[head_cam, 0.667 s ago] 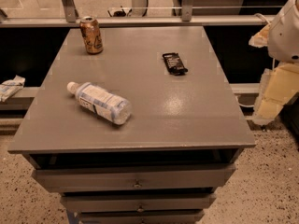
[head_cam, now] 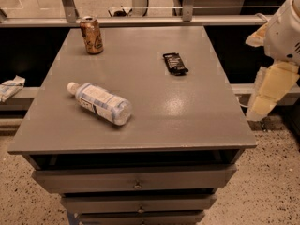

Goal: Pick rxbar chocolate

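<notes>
Three things are sitting on the grey table. The rxbar is lying flat in the far right part of the top, its black wrapper running roughly front to back, well apart from the other two. A can is standing upright near the far left corner. A bottle is lying on its side in the near left part, its white cap pointing toward the left edge. The gripper is hanging beyond the table's right edge, close to the right border of the view, under the white arm. It is well above the level of the tabletop and well apart from the rxbar. Whether it is open or closed I cannot tell. Drawers are showing below the top at the front. Some crumpled white wrapping is resting on a ledge to the left of the table
</notes>
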`<act>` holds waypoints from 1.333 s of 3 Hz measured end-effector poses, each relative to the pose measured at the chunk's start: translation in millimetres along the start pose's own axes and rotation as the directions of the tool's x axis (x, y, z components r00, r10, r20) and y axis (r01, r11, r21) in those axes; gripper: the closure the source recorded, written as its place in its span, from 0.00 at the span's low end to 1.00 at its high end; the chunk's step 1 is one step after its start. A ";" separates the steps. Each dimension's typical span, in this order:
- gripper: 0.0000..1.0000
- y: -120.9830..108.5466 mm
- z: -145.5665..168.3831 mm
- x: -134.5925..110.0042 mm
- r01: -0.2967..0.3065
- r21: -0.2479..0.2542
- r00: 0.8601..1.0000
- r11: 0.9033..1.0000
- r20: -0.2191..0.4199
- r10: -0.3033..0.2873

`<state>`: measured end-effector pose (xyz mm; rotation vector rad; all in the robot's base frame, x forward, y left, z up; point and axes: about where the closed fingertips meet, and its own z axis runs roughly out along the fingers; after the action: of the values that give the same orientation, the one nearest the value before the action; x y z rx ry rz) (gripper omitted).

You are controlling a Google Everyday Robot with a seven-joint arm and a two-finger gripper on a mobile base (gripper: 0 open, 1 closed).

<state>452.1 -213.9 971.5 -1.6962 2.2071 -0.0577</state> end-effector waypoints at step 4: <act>0.00 -124.4 109.1 -83.8 -0.238 -0.003 0.906 0.971 0.361 0.223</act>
<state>618.8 -150.0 921.1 -1.2898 2.0901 0.2471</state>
